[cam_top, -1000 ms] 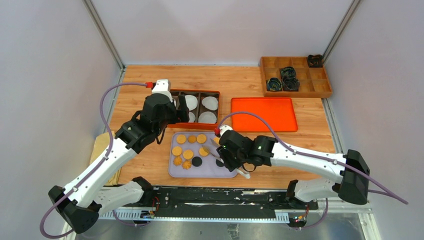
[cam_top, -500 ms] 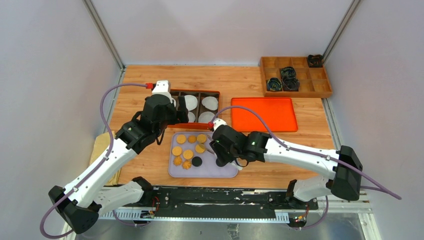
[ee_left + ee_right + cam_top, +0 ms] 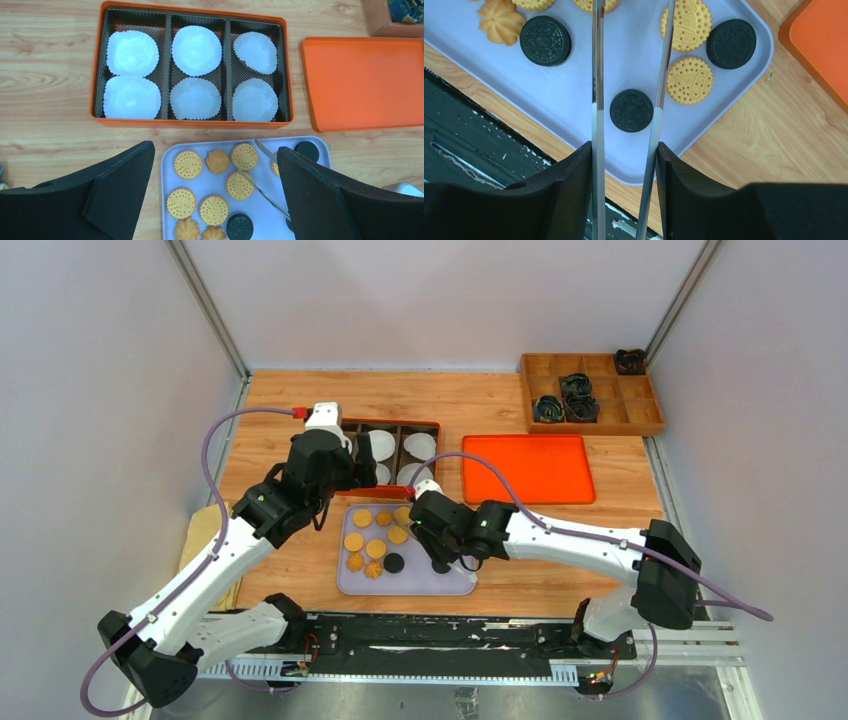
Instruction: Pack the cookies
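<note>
Lavender tray (image 3: 440, 585) at the near table edge carries the cookies (image 3: 376, 548), golden ones plus a few black, all lying flat on it. Top view: both arms, orange lid (image 3: 527, 468) right of the box, wooden compartment box (image 3: 590, 392) at the far right corner; the left arm hides part of the orange box (image 3: 425, 424). Left wrist view shows that box whole, six white paper cups (image 3: 196, 50) in three compartments. Left gripper (image 3: 215, 150) hangs over the orange box, jaws spread wide, holding nothing. Right wrist view alone shows the grip: right gripper (image 3: 624, 150) clamped on metal tongs (image 3: 597, 75), blades apart, straddling one black cookie (image 3: 631, 110). Contact with it: cannot tell.
</note>
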Robot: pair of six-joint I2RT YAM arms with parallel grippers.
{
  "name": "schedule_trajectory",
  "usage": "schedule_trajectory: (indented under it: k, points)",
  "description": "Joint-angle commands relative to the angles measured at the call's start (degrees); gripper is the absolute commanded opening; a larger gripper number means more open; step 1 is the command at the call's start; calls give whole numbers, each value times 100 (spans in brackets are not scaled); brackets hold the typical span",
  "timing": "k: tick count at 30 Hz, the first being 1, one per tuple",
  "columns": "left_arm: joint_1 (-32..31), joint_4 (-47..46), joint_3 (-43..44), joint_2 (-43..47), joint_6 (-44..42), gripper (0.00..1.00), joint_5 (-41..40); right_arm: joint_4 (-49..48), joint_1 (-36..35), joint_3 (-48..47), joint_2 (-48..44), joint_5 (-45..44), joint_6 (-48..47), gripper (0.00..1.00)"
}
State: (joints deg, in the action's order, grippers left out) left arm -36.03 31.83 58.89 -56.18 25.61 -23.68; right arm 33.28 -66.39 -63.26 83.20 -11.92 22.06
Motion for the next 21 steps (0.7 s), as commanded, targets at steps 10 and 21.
schedule_trajectory:
  k: [10, 21]
  points:
    - [7, -35, -173, 89, -30, 100, -134, -193, 3, -362, 479, 10, 262, 48]
    - [4, -81, -181, 67, 64, 100, 160, 420, 4, -121, 134, -460, 748, 58]
